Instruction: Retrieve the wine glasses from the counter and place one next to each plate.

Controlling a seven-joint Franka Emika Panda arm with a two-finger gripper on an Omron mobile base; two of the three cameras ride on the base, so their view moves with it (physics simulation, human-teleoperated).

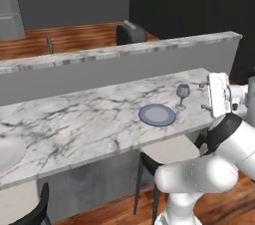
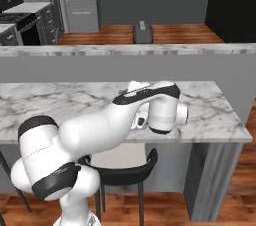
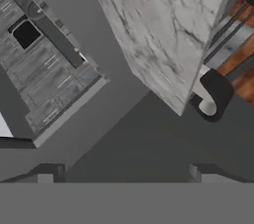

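On the long marble bar (image 1: 74,119) lies a pale grey-blue plate (image 1: 157,115). One wine glass (image 1: 183,94) stands upright just right of the plate, apart from it. My gripper (image 1: 203,95) hovers level with the glass, to its right and pointing past it. It is open, with a gap to the glass and nothing between the fingers. In the hand view the fingertips (image 3: 49,173) stand wide apart clear of the bar's end (image 3: 163,20). In the right base view my arm (image 2: 100,130) hides the plate and glass. A white-topped counter (image 2: 25,7) over dark drawers shows far back left.
A raised grey wall with a marble ledge (image 1: 124,52) runs behind the bar. Black stools (image 1: 149,167) (image 2: 125,170) stand under its near edge. A whitish round shape (image 1: 7,152) lies on the bar at the left edge. The bar ends at the right (image 2: 240,130).
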